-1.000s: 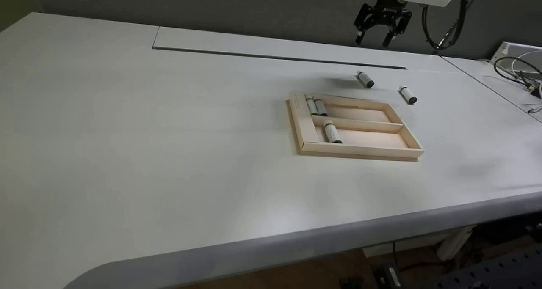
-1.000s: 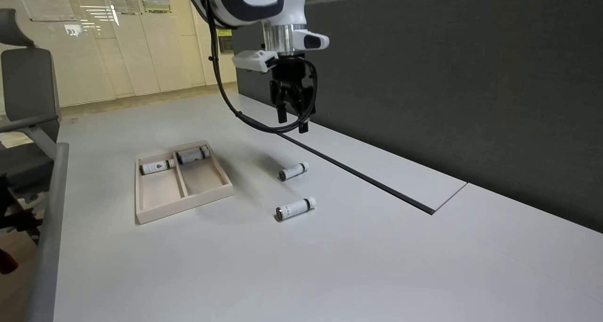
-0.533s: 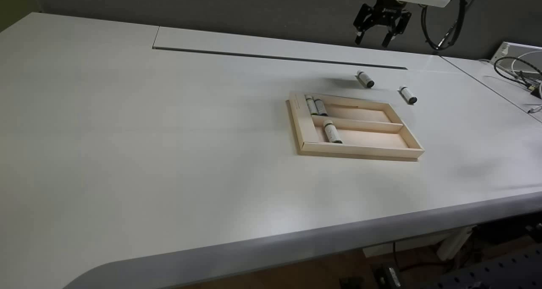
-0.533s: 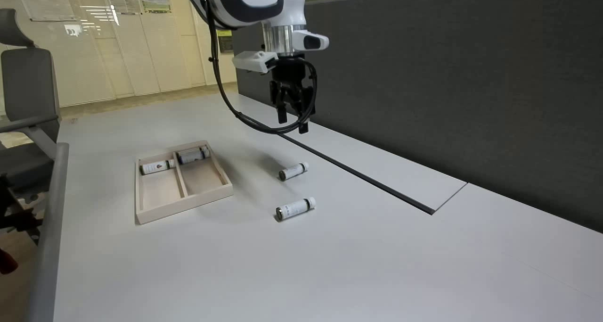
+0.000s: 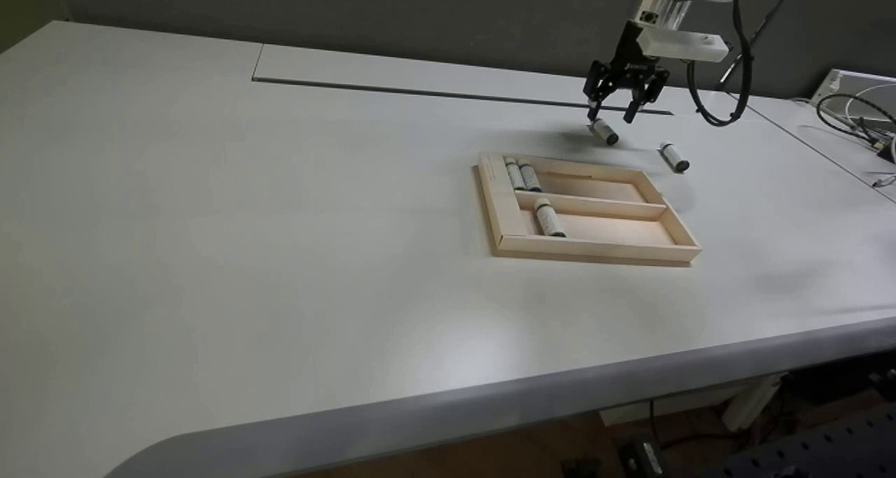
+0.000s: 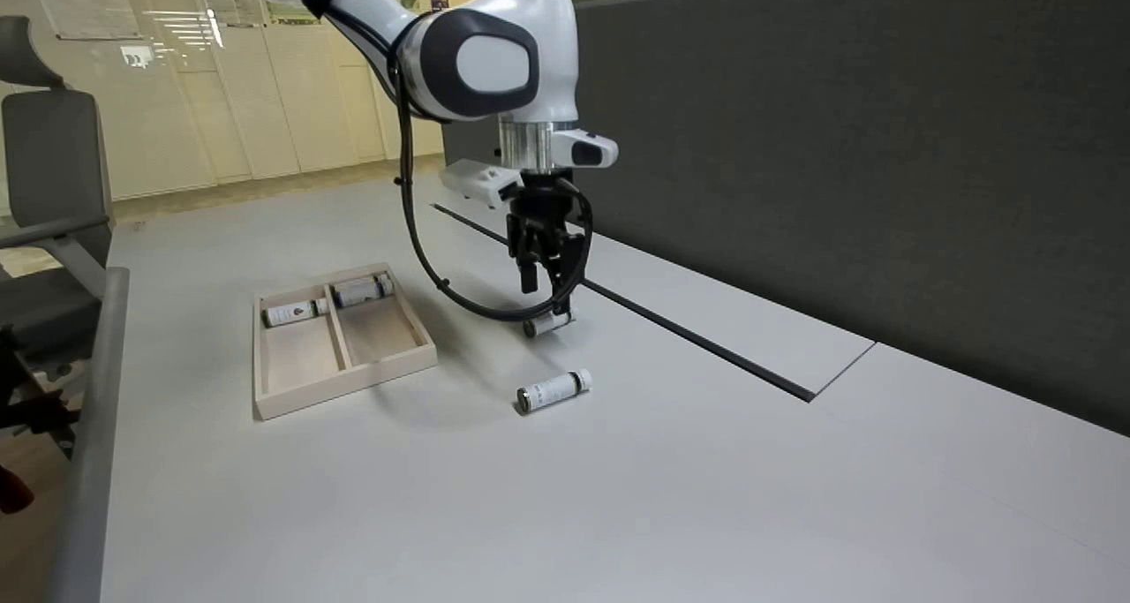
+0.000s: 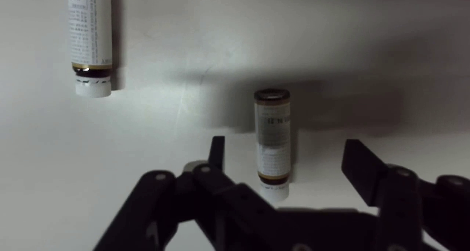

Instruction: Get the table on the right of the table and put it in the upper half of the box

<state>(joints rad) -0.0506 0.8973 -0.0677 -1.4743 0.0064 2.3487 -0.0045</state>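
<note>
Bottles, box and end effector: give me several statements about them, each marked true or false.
1. The end effector is open. True.
2. In an exterior view, the box's upper compartment holds two bottles. True.
3. Its lower compartment holds three. False: it holds one bottle.
4. The end effector grips a bottle. False: the nearest bottle lies untouched on the table.
5. The other loose bottle has a white cap. True.
6. It stands upright. False: it lies on its side.

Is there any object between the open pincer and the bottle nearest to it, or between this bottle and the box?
Nothing visible stands between the pincer and the bottle. Towards the box, only its wall seems to need crossing; inside, two bottles lie at one end of the compartment nearer that bottle.
</note>
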